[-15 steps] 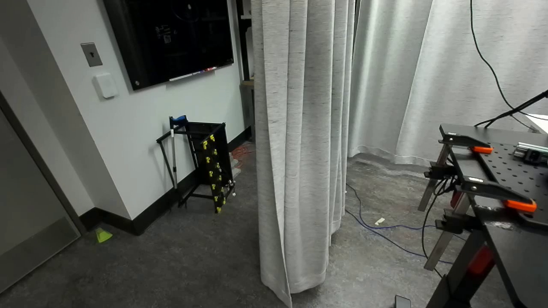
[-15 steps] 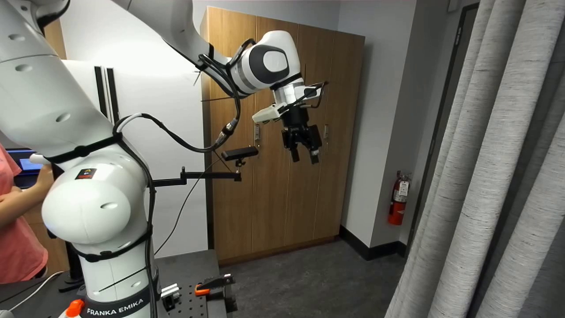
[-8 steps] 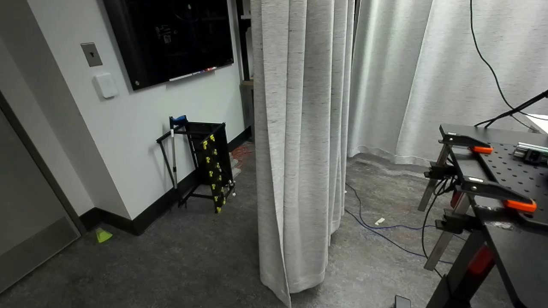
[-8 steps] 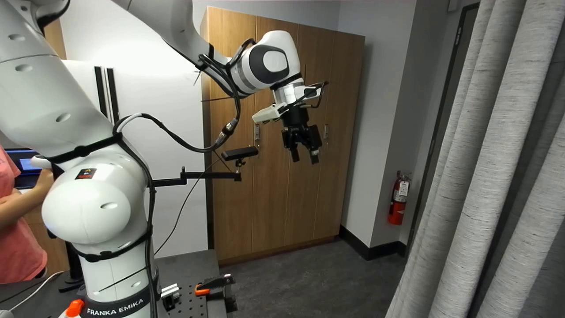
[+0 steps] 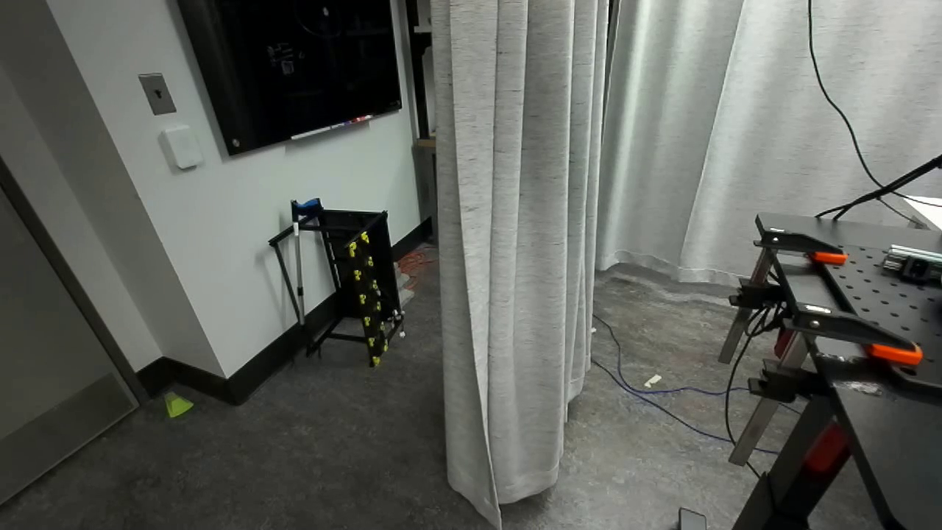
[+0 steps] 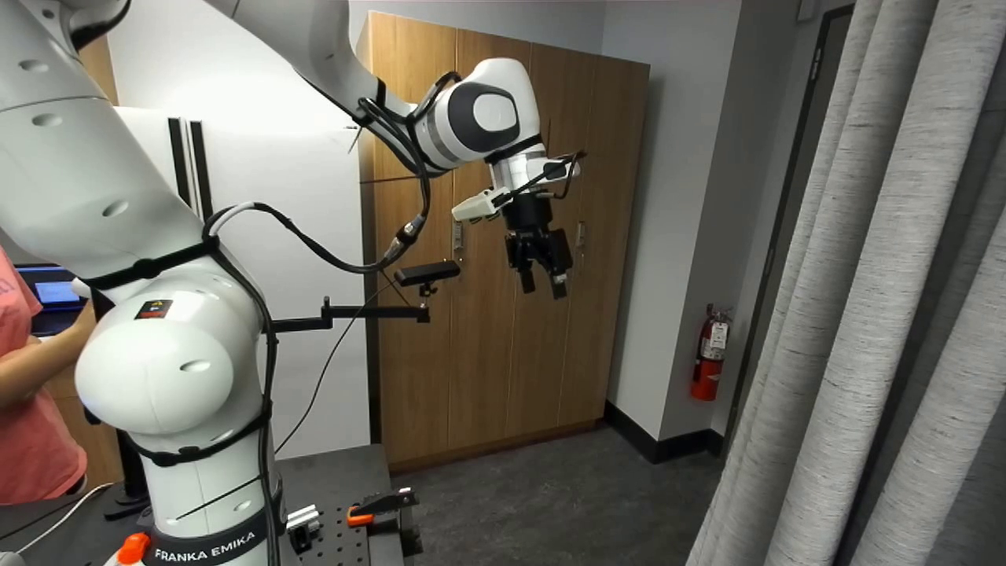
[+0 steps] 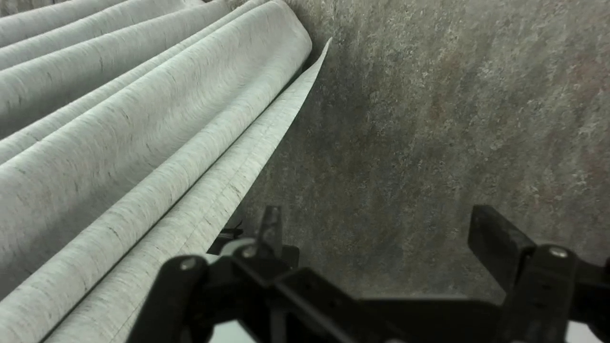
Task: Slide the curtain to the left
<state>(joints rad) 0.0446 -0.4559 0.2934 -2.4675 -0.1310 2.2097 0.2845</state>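
Note:
The light grey pleated curtain hangs nearly to the floor in the middle of an exterior view. It also fills the right side of an exterior view, its edge apart from the arm in that picture. In the wrist view the curtain runs diagonally across the left half, with its free edge ending near the top middle. My gripper points downward in front of the wooden cabinet. In the wrist view my gripper is open, with only floor seen between its fingers. The curtain's edge lies beside the left finger; no contact is visible.
A black workbench with orange-tipped clamps stands right of the curtain. A folded black frame leans by the wall. A wooden cabinet is behind the arm. A camera on a bracket sits near the arm. A person stands at the left.
Over the last half second my arm and gripper have moved slightly downward in an exterior view. The curtain hangs practically the same. The gripper stays open.

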